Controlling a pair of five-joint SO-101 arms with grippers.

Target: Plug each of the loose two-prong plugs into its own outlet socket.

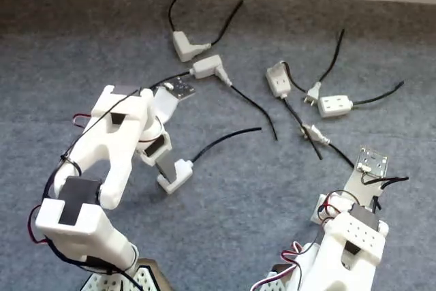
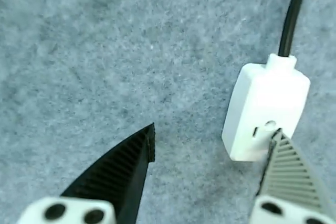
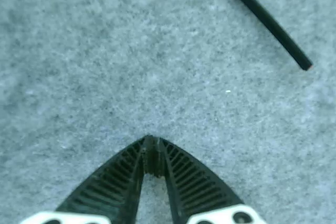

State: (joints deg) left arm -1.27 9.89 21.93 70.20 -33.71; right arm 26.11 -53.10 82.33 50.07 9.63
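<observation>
Soft, even light is spread over the grey counter (image 1: pixel 259 189) in the high view, and no hard-edged shadow is cast anywhere. Only a faint, diffuse shade is seen just under the white socket (image 1: pixel 176 175) and beneath the arm (image 1: pixel 116 148) above it. In the left wrist view the socket (image 2: pixel 265 111) is lit hard: its upper face is washed almost white by glare, and one slot is only just picked out. Beside the socket the counter is held at an even mid-grey. In the right wrist view the counter is lit evenly right up to the closed pincer (image 3: pixel 151 153), whose dark ribs are still readable.
</observation>
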